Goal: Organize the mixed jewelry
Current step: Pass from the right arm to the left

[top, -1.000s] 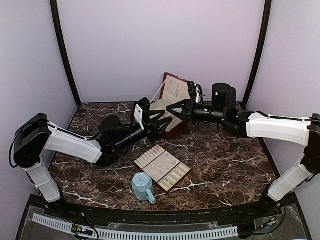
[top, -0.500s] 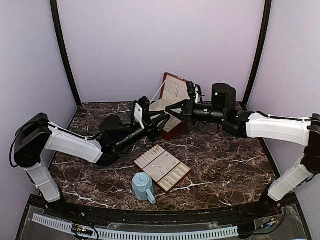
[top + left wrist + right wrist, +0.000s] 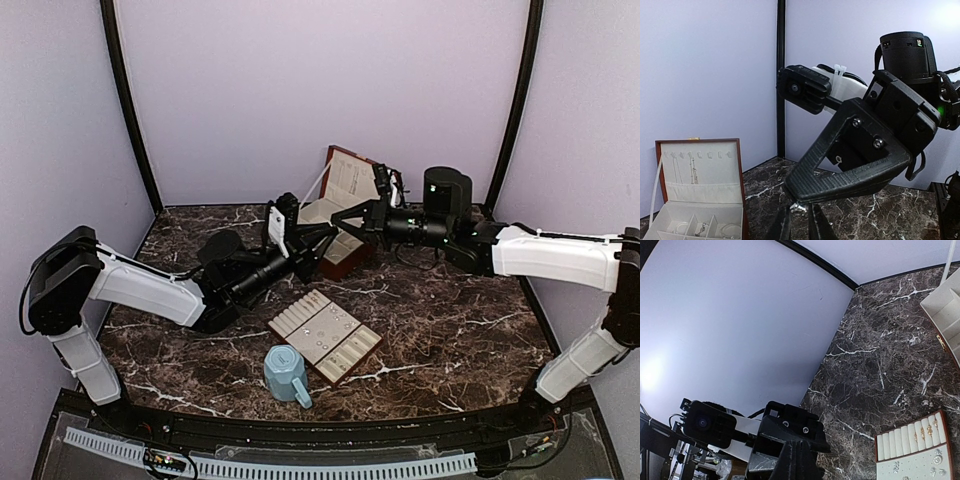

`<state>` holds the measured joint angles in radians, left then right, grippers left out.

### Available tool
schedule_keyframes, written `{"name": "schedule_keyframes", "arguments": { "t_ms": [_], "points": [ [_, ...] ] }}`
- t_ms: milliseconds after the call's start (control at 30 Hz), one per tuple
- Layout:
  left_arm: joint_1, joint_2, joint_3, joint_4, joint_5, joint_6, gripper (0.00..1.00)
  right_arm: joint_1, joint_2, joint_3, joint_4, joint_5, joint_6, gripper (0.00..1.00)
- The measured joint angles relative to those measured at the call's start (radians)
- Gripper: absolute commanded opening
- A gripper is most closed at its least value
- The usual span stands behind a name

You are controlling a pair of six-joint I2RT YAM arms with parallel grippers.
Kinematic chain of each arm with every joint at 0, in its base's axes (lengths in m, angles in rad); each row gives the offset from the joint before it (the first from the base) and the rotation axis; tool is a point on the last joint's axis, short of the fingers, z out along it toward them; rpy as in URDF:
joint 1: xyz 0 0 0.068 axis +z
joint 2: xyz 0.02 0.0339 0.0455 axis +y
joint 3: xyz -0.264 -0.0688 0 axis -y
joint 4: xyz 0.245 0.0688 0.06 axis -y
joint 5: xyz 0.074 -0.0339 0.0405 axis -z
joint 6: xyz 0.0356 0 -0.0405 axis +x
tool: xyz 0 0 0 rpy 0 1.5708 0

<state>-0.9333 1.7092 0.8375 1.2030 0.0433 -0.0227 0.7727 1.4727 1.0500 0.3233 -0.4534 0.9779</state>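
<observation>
Closing down since a second ago, the left fingers (image 3: 816, 229) have gone from a wide spread to a slim slot, and that hand has barely shifted; the right arm has hardly stirred. Both wrists meet in mid-air just at 7 o'clock of the open jewelry box (image 3: 738, 170), above the table (image 3: 450, 320).

This looks like a hand-over. A small silvery piece (image 3: 798, 207) sits right at the mouth of the left slot, directly under the tip of the right fingers (image 3: 796, 465), which are pressed tight together. Whether the left pair already pinches it, or the right pair has it, I cannot tell; it is tiny and half in shadow.

Other jewelry is spread about: a thin hoop (image 3: 731, 230) and smaller bits lie in the box's front compartments, and studs (image 3: 939, 459) dot the flat tray (image 3: 297, 315) at 6 o'clock of the box, with a blue mug (image 3: 285, 373) at the tray's 7 o'clock.

Next, in my reading, the left needs a firm bite before the right lets go, then a careful carry to a compartment.
</observation>
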Motion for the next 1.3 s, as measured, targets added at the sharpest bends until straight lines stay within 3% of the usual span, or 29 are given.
{"name": "schedule_keyframes", "arguments": {
  "t_ms": [433, 633, 800, 1033, 1300],
  "points": [
    [0.001, 0.000, 0.000, -0.005, -0.004, -0.011, 0.07, 0.000, 0.000, -0.005, 0.006, 0.000, 0.000, 0.00],
    [0.001, 0.000, 0.000, -0.024, -0.006, -0.017, 0.06, 0.002, 0.001, -0.010, 0.011, 0.001, -0.005, 0.16],
    [0.001, -0.006, -0.001, -0.059, -0.003, -0.020, 0.05, 0.004, 0.002, -0.011, 0.011, 0.005, -0.017, 0.13],
    [0.001, -0.026, -0.002, -0.137, -0.008, -0.029, 0.01, 0.004, 0.007, -0.017, 0.013, 0.010, -0.027, 0.17],
    [0.001, -0.062, -0.008, -0.258, -0.085, -0.042, 0.00, -0.001, 0.006, -0.061, -0.017, 0.063, -0.046, 0.17]
  ]
}}
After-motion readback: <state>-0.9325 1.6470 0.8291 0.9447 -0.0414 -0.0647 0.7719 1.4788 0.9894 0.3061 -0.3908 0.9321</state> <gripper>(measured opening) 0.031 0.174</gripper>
